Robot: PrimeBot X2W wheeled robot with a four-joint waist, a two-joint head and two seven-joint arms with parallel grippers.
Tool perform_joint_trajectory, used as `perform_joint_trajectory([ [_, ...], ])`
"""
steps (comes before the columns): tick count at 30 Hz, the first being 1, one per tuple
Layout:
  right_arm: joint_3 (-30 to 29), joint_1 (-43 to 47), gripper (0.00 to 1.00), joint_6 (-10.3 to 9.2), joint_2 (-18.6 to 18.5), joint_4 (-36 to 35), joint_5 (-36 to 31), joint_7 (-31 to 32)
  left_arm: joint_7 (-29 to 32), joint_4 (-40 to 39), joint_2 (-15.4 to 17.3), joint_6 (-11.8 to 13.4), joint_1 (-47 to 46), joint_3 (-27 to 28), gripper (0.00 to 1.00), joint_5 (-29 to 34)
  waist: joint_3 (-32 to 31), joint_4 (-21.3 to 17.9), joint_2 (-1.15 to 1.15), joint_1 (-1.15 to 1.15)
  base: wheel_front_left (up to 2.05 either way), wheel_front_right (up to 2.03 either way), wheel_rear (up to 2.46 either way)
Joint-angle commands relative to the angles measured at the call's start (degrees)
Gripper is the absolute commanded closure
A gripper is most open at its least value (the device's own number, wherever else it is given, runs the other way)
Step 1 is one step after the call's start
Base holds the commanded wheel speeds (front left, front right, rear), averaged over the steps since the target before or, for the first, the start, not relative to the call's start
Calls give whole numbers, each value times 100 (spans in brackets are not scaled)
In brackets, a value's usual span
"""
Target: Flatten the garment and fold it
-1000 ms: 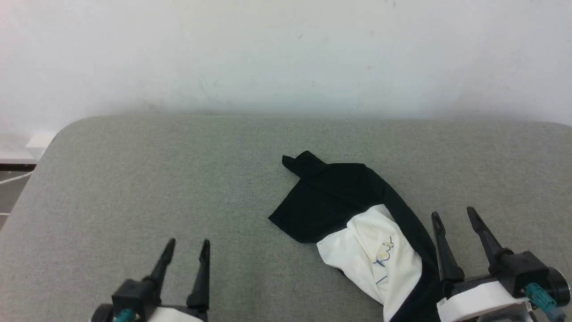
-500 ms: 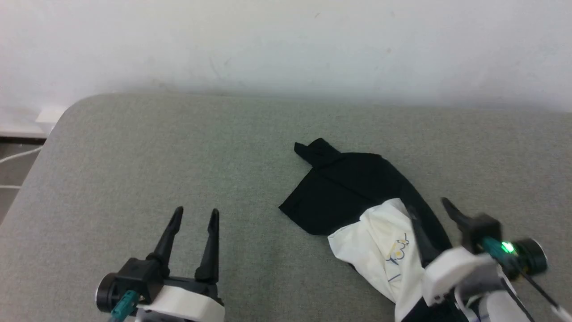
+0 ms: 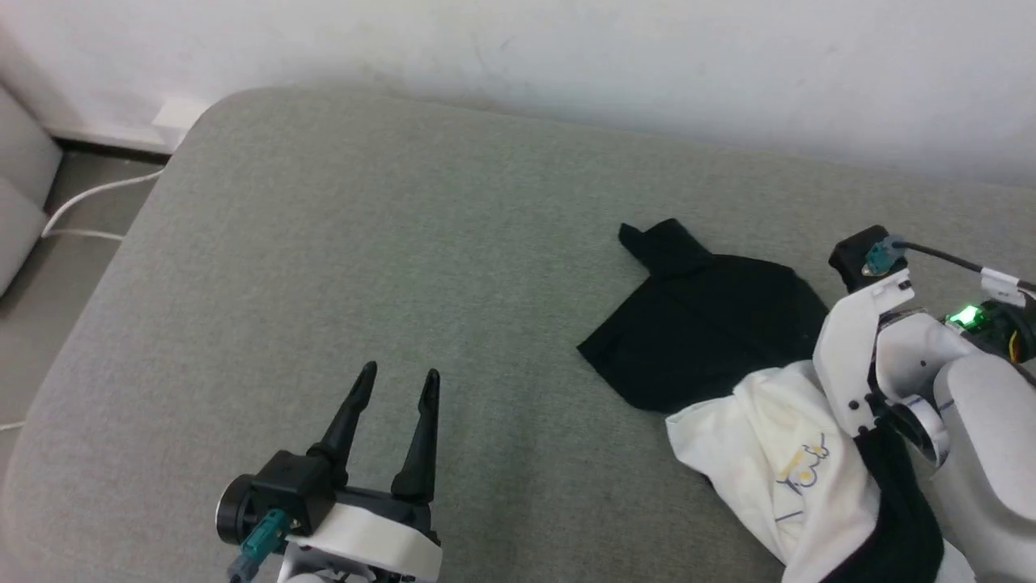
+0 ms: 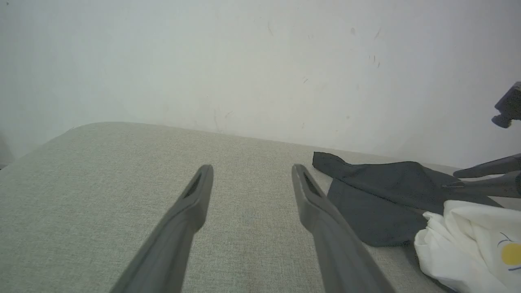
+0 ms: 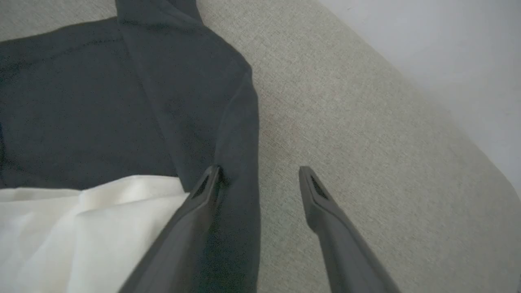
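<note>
The garment [image 3: 712,324] lies crumpled at the right of the grey cushioned surface [image 3: 364,243]. A black part is spread flat, and a bunched white part [image 3: 753,453] carries a small yellow-and-blue print. My right arm's white wrist [image 3: 858,356] hangs over the garment's right side. In the right wrist view the right gripper [image 5: 260,171] is open: one finger is over the garment's [image 5: 122,101] black edge, the other over bare cushion. My left gripper [image 3: 401,372] stands open and empty well left of the garment [image 4: 390,195]. The left wrist view looks along the left gripper [image 4: 251,167].
A white wall [image 3: 566,48] runs along the cushion's far edge. Off the rounded left edge, a white cable [image 3: 89,194] lies on the floor beside a grey cushion [image 3: 20,194]. Bare cushion spreads between the left gripper and the garment.
The head camera has turned, shifting the whole picture. My right arm has lowered and swung over the garment, its fingers now pointing down at the black edge. The left gripper stays open.
</note>
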Motion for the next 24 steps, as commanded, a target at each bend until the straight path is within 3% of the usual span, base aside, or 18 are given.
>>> perform_joint_trajectory([
  [1, 27, -111, 0, -12, 40, 222, 128, 28, -27, 28, -38, -47, -70, 18, 0, 75, 219, 286, 0, -2, 0, 0, 0],
  [5, 147, -201, 0, -12, 50, 739, 254, -85, -27, 72, -70, -83, -76, 37, 0, 105, 206, 324, 0, -2, 0, 0, 0],
  [6, 178, -214, 87, -12, 37, 831, 268, -178, -27, 93, -74, -88, -80, 45, 0, 113, 187, 313, 0, -2, 0, 0, 0],
  [7, 192, -233, 100, -12, 19, 900, 264, -311, -27, 110, -78, -93, -86, 62, 0, 118, 162, 287, 0, -2, 0, 0, 0],
  [12, -71, -344, 100, -12, -19, 995, 190, -1084, -27, 143, -87, -132, -47, 146, 0, 160, -40, 9, 0, -2, 0, 0, 0],
  [16, -499, -237, 100, -12, -49, 678, 105, -1494, -27, 133, -91, -148, 45, 231, 0, 185, -232, -350, 0, -2, 0, 0, 0],
  [24, -2013, 895, 100, -12, -71, -614, -403, -1309, -27, 63, -94, -156, 131, 265, 0, 181, -374, -1114, 0, -2, 0, 0, 0],
])
